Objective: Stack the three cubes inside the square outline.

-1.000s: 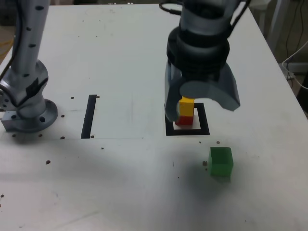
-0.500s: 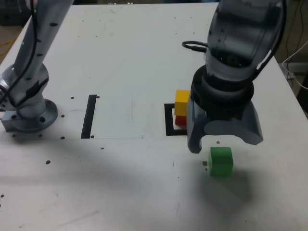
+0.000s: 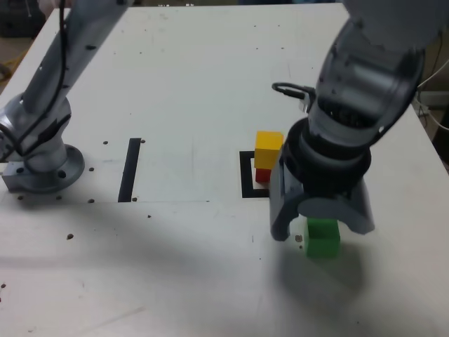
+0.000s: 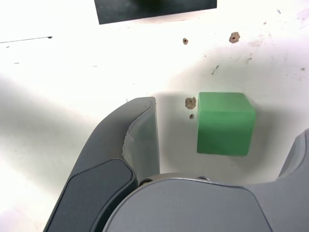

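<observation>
The green cube [image 3: 323,237] [image 4: 225,123] lies on the white table in front of the square outline [image 3: 247,181]. My gripper [image 3: 317,226] [image 4: 223,133] hangs low over it, open. One finger [image 4: 142,140] stands clear on one side of the cube, and the other shows only at the picture's edge. Neither finger touches the cube. Inside the outline the yellow cube [image 3: 268,148] sits on the red cube [image 3: 262,175], just to the exterior view's left of my wrist, which hides much of the outline.
A straight black strip [image 3: 130,168] lies on the table toward the exterior view's left. The arm's base [image 3: 38,165] is bolted beyond it at the far left. Small screw holes [image 4: 190,102] dot the table beside the green cube.
My gripper has left the yellow-on-red stack and moved forward and to the exterior view's right, coming down around the green cube. The cubes have not moved.
</observation>
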Tool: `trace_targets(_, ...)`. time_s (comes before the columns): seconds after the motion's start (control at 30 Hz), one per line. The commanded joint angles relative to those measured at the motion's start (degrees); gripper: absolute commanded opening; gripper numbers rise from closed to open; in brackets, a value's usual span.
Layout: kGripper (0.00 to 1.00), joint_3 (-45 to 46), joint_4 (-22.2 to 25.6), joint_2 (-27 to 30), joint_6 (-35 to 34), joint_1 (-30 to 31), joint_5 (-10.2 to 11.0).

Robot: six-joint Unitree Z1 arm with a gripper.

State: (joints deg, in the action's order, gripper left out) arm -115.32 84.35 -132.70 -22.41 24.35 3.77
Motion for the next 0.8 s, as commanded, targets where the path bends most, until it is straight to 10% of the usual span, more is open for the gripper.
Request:
trace_targets(0.0, 0.90, -0.4, -0.3, -0.6, 0.0, -0.3, 0.3)
trace_targets(0.77, 0.62, 1.5, -5.9, -1.5, 0.1, -1.1, 1.5)
